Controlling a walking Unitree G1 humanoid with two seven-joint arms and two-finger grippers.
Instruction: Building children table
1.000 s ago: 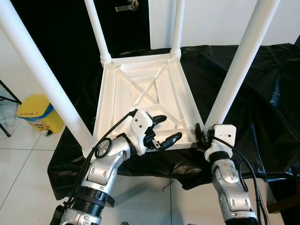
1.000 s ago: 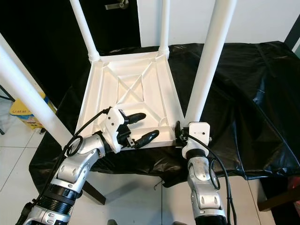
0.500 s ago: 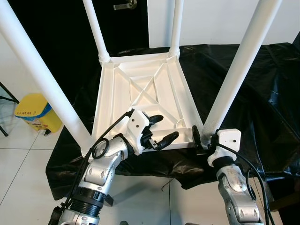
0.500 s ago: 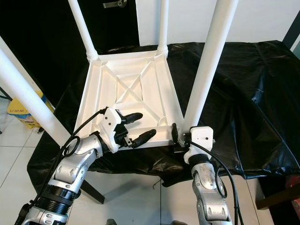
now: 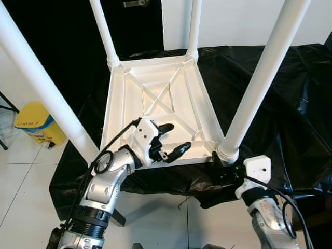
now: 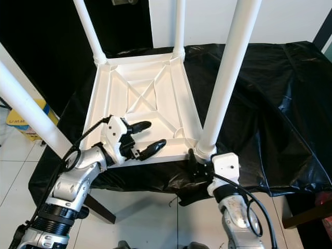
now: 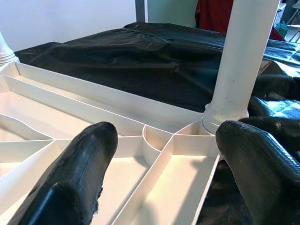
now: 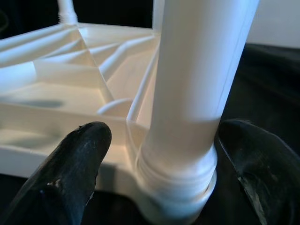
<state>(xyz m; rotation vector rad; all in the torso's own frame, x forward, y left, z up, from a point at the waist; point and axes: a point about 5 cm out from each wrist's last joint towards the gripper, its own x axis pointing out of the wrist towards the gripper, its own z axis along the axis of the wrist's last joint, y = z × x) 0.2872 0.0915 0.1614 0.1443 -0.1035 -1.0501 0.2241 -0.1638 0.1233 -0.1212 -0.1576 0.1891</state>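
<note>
A white children's table (image 5: 155, 98) lies upside down on a black cloth (image 5: 290, 104), its four white legs pointing up. My left gripper (image 5: 179, 136) is open just above the table's near rim, with nothing between its fingers (image 7: 79, 173). At the near right corner, my right gripper (image 5: 226, 163) is open around the base of the near-right leg (image 5: 259, 83). One finger (image 8: 70, 164) stands on each side of that leg (image 8: 197, 70), a gap on both sides. The near-left leg (image 5: 41, 88) rises beside my left arm.
The cloth-covered surface ends at a near edge just below the table rim, above white floor tiles (image 5: 21, 181). A yellow bin (image 5: 33, 123) stands on the floor at the left. A dark door (image 5: 136, 3) and a white wall are behind.
My right arm has drawn back at about the same height, and its fingers now sit at the foot of the near-right leg. The left gripper has shifted slightly left and stays open.
</note>
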